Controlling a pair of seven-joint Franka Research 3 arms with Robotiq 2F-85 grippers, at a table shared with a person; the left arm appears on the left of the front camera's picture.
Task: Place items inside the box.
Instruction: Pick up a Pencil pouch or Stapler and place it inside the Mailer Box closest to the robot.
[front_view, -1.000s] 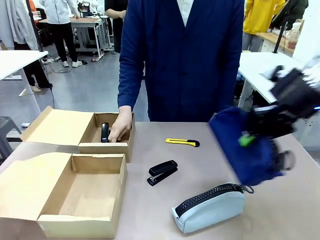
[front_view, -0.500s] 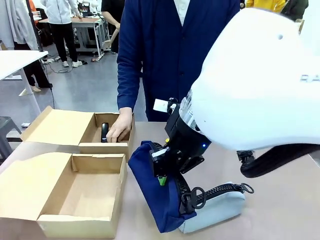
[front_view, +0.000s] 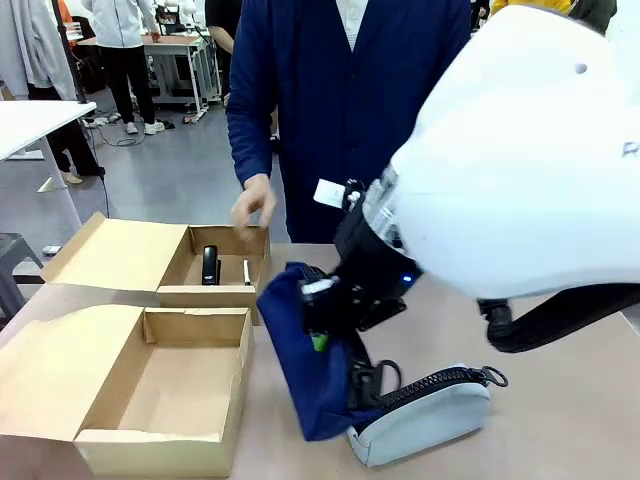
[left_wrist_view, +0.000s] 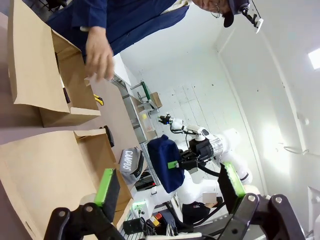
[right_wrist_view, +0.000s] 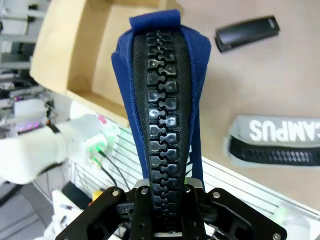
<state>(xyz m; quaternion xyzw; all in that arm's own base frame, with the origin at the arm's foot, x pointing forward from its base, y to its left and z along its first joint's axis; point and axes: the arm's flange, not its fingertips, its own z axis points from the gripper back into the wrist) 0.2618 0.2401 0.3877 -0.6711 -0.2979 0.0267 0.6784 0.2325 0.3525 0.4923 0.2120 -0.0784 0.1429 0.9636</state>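
Crossing right arm (front_view: 520, 160) pinching navy pouch (front_view: 300, 380)

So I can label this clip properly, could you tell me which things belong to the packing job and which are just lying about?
Job: navy zip pouch in the right hand; grey-blue zip pouch; black stapler; white marker in the far cardboard box; empty near cardboard box.
Just about: white side table; background workbench.

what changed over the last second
The right pincer, shut on the navy pouch, swung it leftward from the right to beside the near box. The person's hand rose out of the far box, leaving a marker inside. Both boxes and the grey-blue pouch stayed put.
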